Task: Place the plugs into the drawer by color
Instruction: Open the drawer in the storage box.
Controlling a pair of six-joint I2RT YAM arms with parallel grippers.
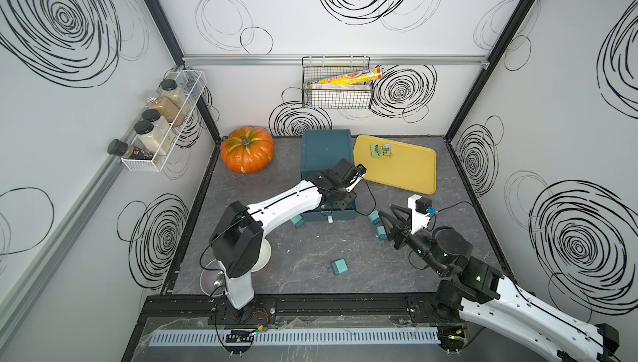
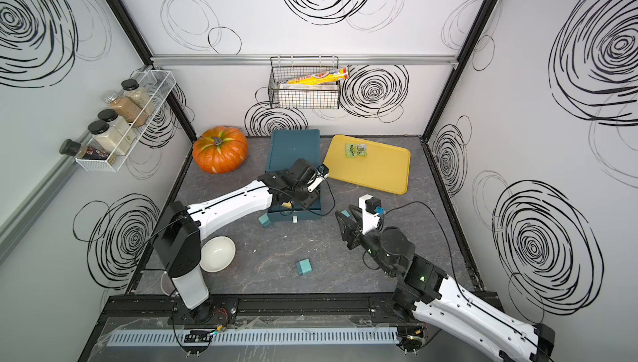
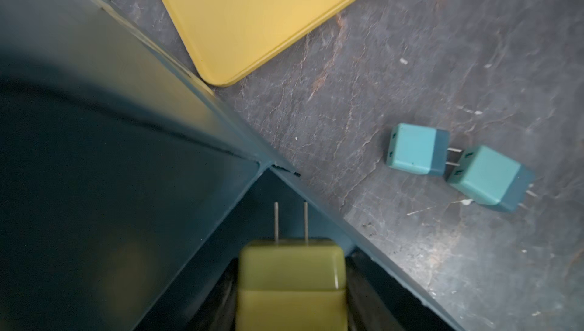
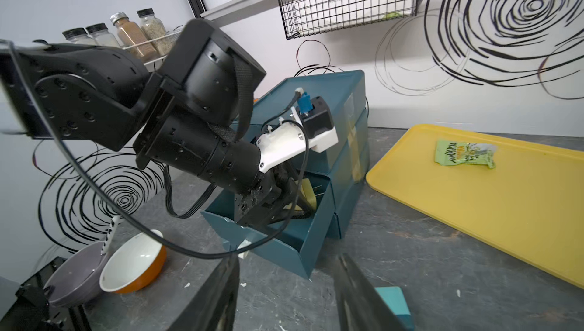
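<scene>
The dark teal drawer [image 1: 326, 149] cabinet stands at the back, its bottom drawer [image 4: 284, 237] pulled out. My left gripper [image 3: 290, 301] reaches down into that open drawer, shut on a yellow plug [image 3: 290, 279] with its prongs pointing ahead; the same yellow plug [image 4: 308, 193] shows in the right wrist view. My right gripper [image 1: 388, 213] hovers open over the table right of the drawer, with nothing between its fingers [image 4: 357, 297]. Two teal plugs [image 3: 414, 149] [image 3: 486, 174] lie beside it. A third teal plug [image 1: 299, 220] rests left of the drawer front, and another teal plug [image 1: 340, 268] lies mid-table.
A yellow tray [image 1: 407, 173] holding a green packet [image 1: 381, 150] lies right of the cabinet. An orange pumpkin [image 1: 247, 149] sits at the back left. A white bowl [image 2: 217, 253] and a purple bowl [image 4: 76, 272] stand by the left arm's base. A spice rack and a wire basket hang on the walls.
</scene>
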